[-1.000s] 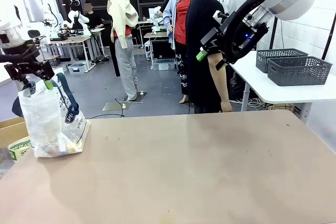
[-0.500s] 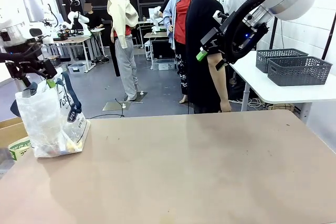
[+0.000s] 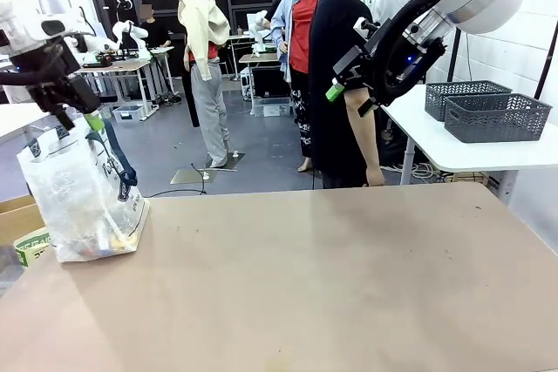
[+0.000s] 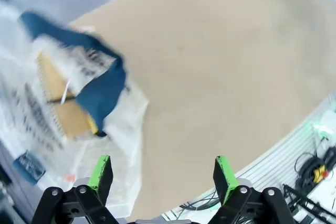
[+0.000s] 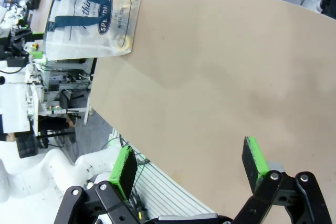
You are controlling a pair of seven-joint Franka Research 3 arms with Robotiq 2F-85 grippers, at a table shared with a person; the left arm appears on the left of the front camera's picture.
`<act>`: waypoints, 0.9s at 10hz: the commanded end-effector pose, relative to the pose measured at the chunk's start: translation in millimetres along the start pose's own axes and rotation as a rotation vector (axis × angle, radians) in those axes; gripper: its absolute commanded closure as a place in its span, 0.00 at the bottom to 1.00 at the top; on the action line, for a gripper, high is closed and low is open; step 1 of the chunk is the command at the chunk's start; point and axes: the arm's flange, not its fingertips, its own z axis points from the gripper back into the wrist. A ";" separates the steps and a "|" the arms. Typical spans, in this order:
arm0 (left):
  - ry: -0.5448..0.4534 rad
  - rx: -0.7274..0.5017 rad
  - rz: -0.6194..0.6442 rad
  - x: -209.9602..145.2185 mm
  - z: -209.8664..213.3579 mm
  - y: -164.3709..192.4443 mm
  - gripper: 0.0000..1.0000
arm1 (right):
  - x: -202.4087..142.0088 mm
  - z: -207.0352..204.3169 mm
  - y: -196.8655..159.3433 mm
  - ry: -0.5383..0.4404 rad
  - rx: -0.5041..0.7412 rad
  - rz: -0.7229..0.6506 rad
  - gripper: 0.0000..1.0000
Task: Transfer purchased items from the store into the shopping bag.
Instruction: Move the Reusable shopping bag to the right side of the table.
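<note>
The left gripper [image 3: 74,119] is seen raised at the far left of the front view, directly above the shopping bag [image 3: 83,202], with its green-padded fingers close over the bag's top edge beside a dark navy handle [image 3: 118,167]; in the left wrist view the left gripper [image 4: 160,174] is shown with its fingers spread apart and nothing between them, the handle [image 4: 100,90] and the crumpled clear plastic lying below and to one side. The bag stands upright at the left edge of the worktop [image 3: 331,276], and small colourful purchased items [image 3: 100,241] are made out through its plastic at the bottom, though they cannot be told apart. A brown cardboard box [image 3: 22,224] is partly seen just behind the bag. The right gripper [image 3: 349,84] is held high above the far side of the worktop, well apart from the bag, in front of a person in black [image 3: 336,76]; in the right wrist view the right gripper [image 5: 191,163] is shown wide apart and empty, with the bag [image 5: 92,22] lying far off at the worktop's corner. Two dark grey baskets [image 3: 488,111] rest on a white side table [image 3: 453,154] at the right.
</note>
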 end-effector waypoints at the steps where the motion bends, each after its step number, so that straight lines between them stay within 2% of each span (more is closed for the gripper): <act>1: -0.012 -0.170 -0.214 -3.3 -3.1 4.8 0.00 | -0.1 -0.6 1.4 -0.008 -0.003 -0.014 0.00; 2: -0.011 -0.191 -0.268 -2.9 -7.5 1.4 0.00 | -0.1 -0.6 1.4 -0.008 -0.003 -0.014 0.00; 4: -0.114 -0.242 -0.387 -5.4 -14.0 -4.5 0.00 | -0.1 -0.6 1.4 -0.008 -0.003 -0.014 0.00; 6: -0.181 -0.218 -0.391 -4.1 -22.8 -10.5 0.00 | -0.1 -0.6 1.4 -0.008 -0.003 -0.014 0.00; 7: -0.186 -0.208 -0.379 -3.6 -25.4 -10.6 0.00 | -0.1 -0.6 1.4 -0.008 -0.003 -0.014 0.00; 8: -0.130 -0.211 -0.387 2.9 -17.0 -9.5 0.00 | -0.1 -0.6 1.4 -0.008 -0.003 -0.014 0.00; 9: -0.130 -0.211 -0.387 2.9 -17.0 -9.5 0.00 | -0.1 -0.6 1.4 -0.008 -0.003 -0.014 0.00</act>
